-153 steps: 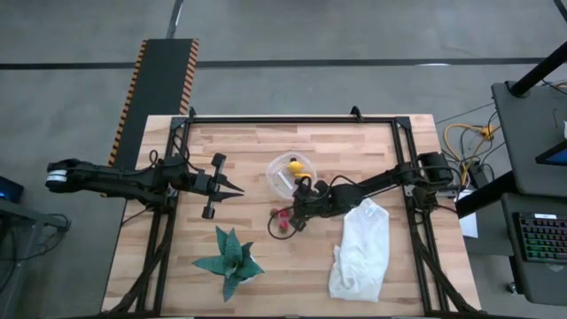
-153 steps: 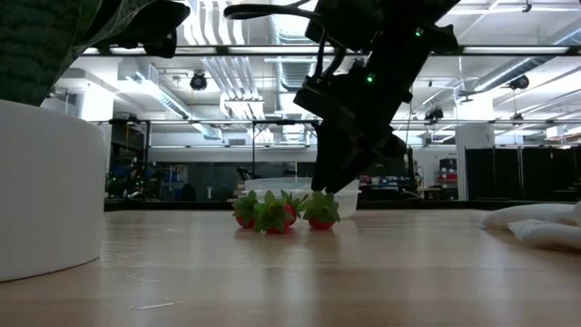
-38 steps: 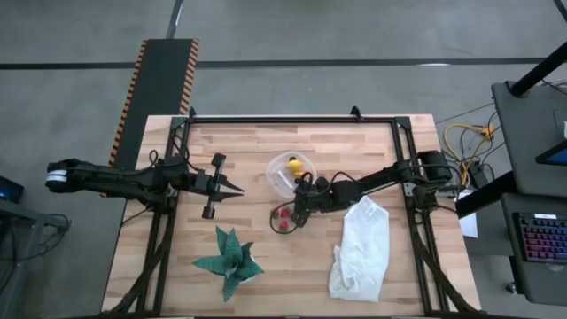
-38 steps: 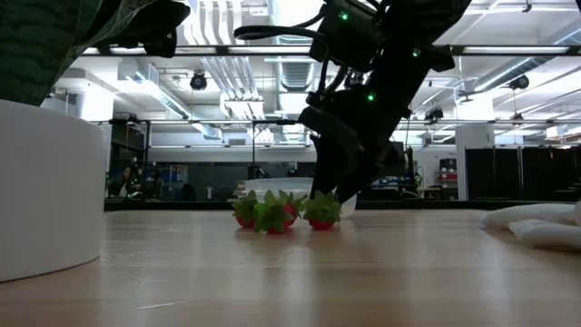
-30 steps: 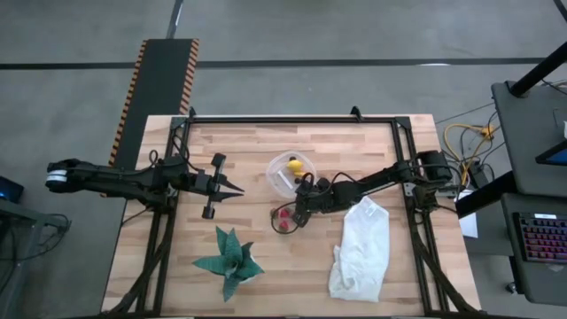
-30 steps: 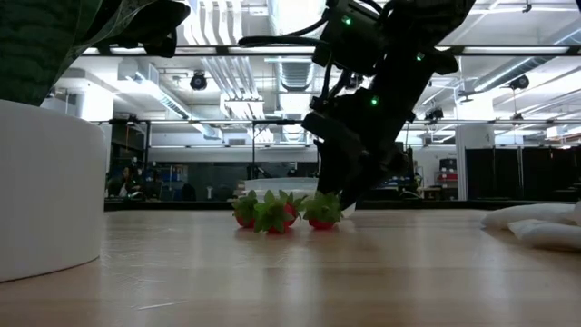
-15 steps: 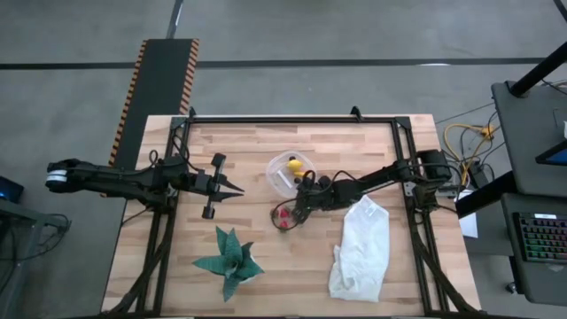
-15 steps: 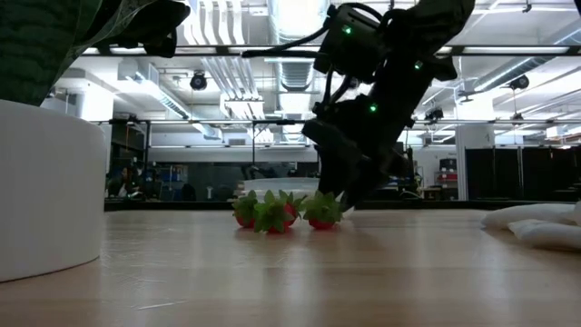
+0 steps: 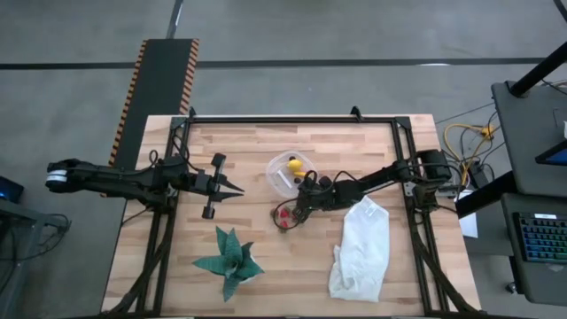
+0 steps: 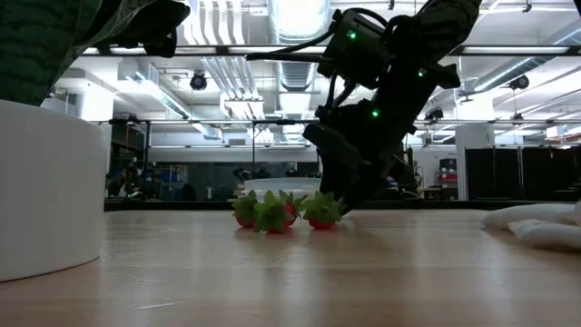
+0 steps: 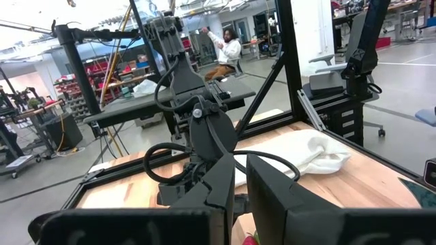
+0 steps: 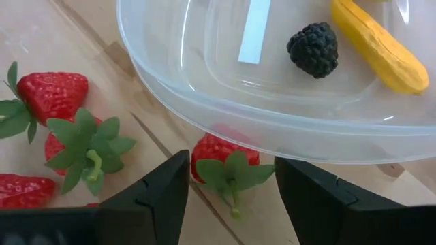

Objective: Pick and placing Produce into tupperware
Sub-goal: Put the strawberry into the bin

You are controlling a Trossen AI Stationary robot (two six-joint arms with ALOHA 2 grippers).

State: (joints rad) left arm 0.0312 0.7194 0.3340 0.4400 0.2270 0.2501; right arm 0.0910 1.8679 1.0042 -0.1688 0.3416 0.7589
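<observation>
Clear glossy plastic tupperware (image 12: 286, 102), matt wooden table (image 12: 61, 41), bumpy red strawberries (image 12: 51, 92)

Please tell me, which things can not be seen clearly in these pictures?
- Strawberry count: in the high view the right gripper covers part of the strawberries.
- Tupperware contents: the low view shows only its side.
- Yellow piece: cut by the right wrist view's edge.

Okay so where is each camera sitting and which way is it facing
High: overhead, straight down on table; both arms show.
Low: table height, level across strawberries into room; right arm from above.
Left wrist: on left arm, faces right arm and bag.
Right wrist: on right arm, own open tool around a strawberry beside tub.
Strawberries show in high, low and right wrist.
</observation>
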